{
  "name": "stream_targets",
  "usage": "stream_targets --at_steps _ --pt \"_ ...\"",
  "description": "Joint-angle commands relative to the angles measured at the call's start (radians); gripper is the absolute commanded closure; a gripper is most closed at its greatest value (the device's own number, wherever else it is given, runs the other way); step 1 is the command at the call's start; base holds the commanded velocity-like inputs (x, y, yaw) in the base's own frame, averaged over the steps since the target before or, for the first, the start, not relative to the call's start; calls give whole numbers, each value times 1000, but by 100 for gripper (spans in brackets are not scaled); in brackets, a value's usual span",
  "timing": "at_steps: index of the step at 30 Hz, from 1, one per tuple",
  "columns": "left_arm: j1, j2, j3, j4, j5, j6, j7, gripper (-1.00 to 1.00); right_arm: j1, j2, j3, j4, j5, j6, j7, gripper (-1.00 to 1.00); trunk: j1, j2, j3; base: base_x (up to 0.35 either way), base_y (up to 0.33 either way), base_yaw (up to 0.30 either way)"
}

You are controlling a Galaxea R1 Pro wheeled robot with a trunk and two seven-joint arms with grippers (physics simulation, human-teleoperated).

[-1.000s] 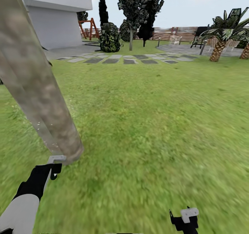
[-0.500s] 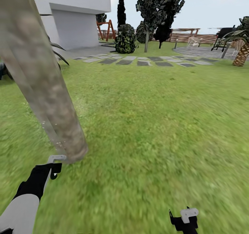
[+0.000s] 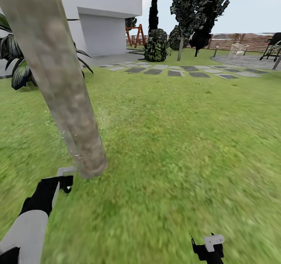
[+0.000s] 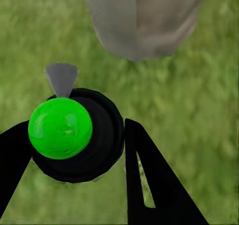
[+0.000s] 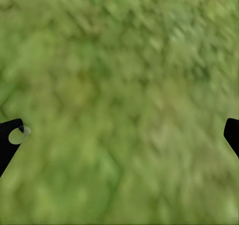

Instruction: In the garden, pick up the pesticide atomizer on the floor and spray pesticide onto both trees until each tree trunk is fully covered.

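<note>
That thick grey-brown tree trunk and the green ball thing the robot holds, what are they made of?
The thick grey-brown tree trunk looks like smooth bark over wood: matte and mottled, without shine. The green ball-shaped cap looks like glossy plastic, evenly bright with a soft highlight, sitting on a black round body, probably plastic too. The left gripper clamps it.

A home garden: grass lawn (image 3: 175,131), stepping stones (image 3: 175,70), wooden fence (image 3: 242,41), white house (image 3: 105,10).

Gripped green-topped atomizer (image 4: 60,128) near, perhaps facing, trunk (image 3: 62,80)
</note>
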Motion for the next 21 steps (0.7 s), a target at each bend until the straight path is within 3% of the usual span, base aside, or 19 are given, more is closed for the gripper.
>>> stream_targets --at_steps 1,5,8,9,11,14,21 --pt "-22 -2 -13 0 -6 6 -11 100 0 0 0 0 0 0 0 -100 0 0 0 0 0 12" --pt "-124 -21 -152 0 -5 107 -33 100 0 -2 0 0 0 0 0 -100 0 0 0 0 0 3" --pt "-142 -10 -157 0 -4 117 -35 100 0 -3 0 -1 0 0 0 -100 0 0 0 0 0 0" --pt "-142 43 -156 1 -4 120 -72 100 0 -2 -1 -1 0 0 0 -100 0 0 0 0 0 0" --pt "-142 81 -157 1 -12 120 -174 100 0 -2 -1 -1 0 0 0 -100 0 0 0 0 0 0" --pt "-140 87 -165 -1 -17 120 -201 100 0 -2 -1 -1 0 0 0 -100 0 0 0 0 0 64" --pt "-127 88 -170 -1 -19 118 -202 100 0 -2 0 -1 0 0 0 -100 0 0 0 69 20 260"
